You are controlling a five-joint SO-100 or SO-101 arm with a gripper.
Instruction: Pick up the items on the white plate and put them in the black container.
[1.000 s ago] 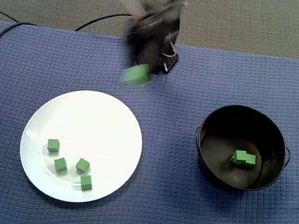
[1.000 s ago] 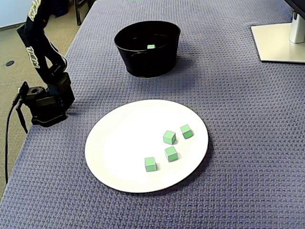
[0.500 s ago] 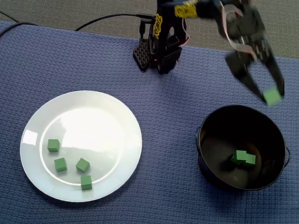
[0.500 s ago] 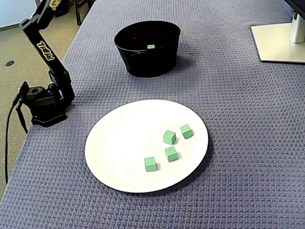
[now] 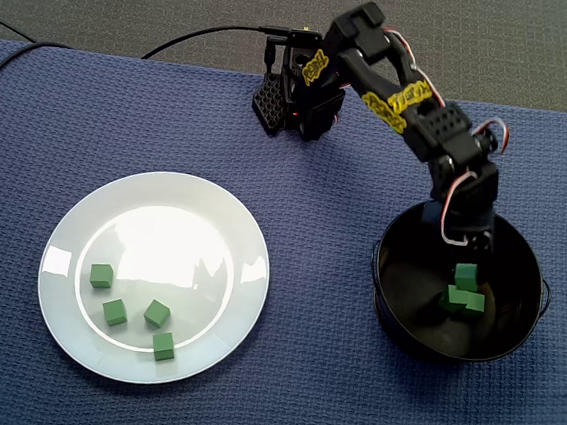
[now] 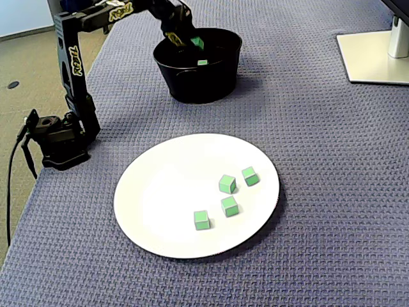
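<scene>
Looking at both fixed views, you can see the end effector (image 5: 465, 260) lowered into the mouth of the black container (image 5: 379, 267), clenched on one green cube (image 5: 466, 275). In the lower-angled fixed view that held cube (image 6: 197, 43) sits at about the height of the container's rim, clear of the bottom.

On the container's floor, just below the held cube, you have two more green cubes touching each other, one (image 5: 453, 298) and the other (image 5: 475, 302). From the lower angle only one loose cube inside (image 6: 202, 62) shows over the wall.

Well apart from the container, to its left in the top-down fixed view, lies the white plate (image 5: 163, 211). Four green cubes rest on the part of the plate farthest from the arm: the first (image 5: 102, 275) lies farthest from the container, the second (image 5: 114, 312) and third (image 5: 157, 313) are nearer to it, and the fourth (image 5: 162, 347) is closest to the plate's edge. None of these four touch one another.

Your arm's base (image 5: 294, 98) is fixed at the edge of the blue woven surface (image 5: 307, 386), up and to the left of the container in the top-down view, with a black cable (image 5: 200, 34) trailing off from it. Beyond the container, on the right in the lower-angled view, stands a white stand base (image 6: 374, 57).
</scene>
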